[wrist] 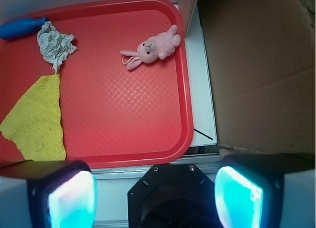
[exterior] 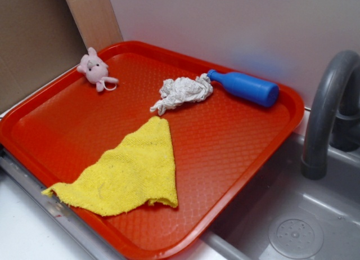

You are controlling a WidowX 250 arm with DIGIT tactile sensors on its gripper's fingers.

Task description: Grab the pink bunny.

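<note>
The pink bunny (exterior: pixel 94 68) (wrist: pixel 154 48) is a small pale pink plush with dark eyes and a thin white loop. It lies on the red tray (exterior: pixel 242 142) (wrist: pixel 138 124) near the tray's far left corner in the exterior view. In the wrist view my gripper (wrist: pixel 155 196) is open, its two glowing pads (wrist: pixel 74 201) wide apart with nothing between them. It hovers high over the tray's near rim, well short of the bunny. The exterior view does not show the gripper.
On the tray also lie a yellow cloth (exterior: pixel 126 170) (wrist: pixel 37 117), a crumpled white-grey rag (exterior: pixel 183 92) (wrist: pixel 55 44) and a blue bottle (exterior: pixel 244 86) (wrist: pixel 22 26). A grey sink with a faucet (exterior: pixel 326 113) stands to the right. Cardboard (wrist: pixel 261 70) stands beside the tray.
</note>
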